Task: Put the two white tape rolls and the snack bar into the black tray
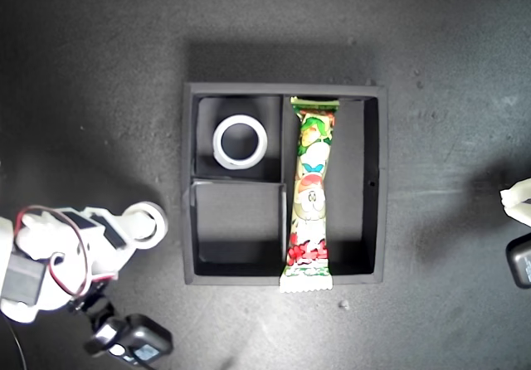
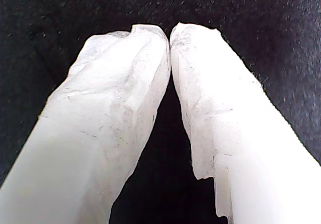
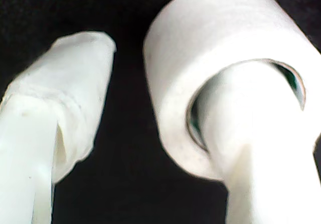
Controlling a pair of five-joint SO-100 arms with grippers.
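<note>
Progress of the sorting task. One tape roll (image 1: 241, 141) lies in a small compartment of the black tray (image 1: 282, 280), and the snack bar (image 1: 310, 194) lies in the long compartment, one crimped end over the wall. The second tape roll (image 3: 220, 58) hangs threaded on one finger of my second hand (image 3: 150, 83), jaws apart, just outside the tray at the exterior view's left. My first hand (image 2: 170, 35) is closed and empty. The remaining small compartment awaits this roll.

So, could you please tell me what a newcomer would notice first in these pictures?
The bright snack bar lies along the long compartment of the black tray, its lower end over the wall. One white tape roll sits in a small compartment; the smaller roll hangs threaded on one finger of my second tool, outside the tray at the exterior view's left.
</note>
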